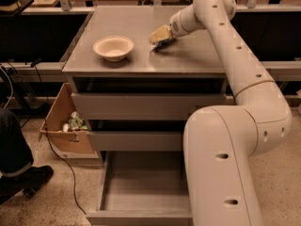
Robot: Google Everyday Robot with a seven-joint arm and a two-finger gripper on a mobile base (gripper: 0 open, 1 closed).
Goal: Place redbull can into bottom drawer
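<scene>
Nearest to us, the bottom drawer [141, 185] is pulled out. We see its flat grey floor, its low left wall and its front rim. The big white arm [221, 173] stands in front of its right side and hides that part. The left part of the drawer is open from above.

On the floor to the left is a dark shoe and leg [21, 173], and a thin black cable [61, 159] runs past. Just behind is a brown cardboard box [61, 109], tipped open, with small white and green things in it.

Above the bottom drawer, the middle drawer [136, 140] and the top drawer [146, 106] are slightly open.

On the desk [141, 62] a beige bowl [113, 47] sits near the left, a bit back from the front edge. We see its pale inside.

The gripper [160, 36] is low over the desk, to the right of the bowl and apart from it. Bare desk lies between them and out to the front edge.

We cannot tell if the gripper is clenched or let go. We cannot make out the redbull can. A small dark bit shows under the gripper, but we cannot tell what it is.
</scene>
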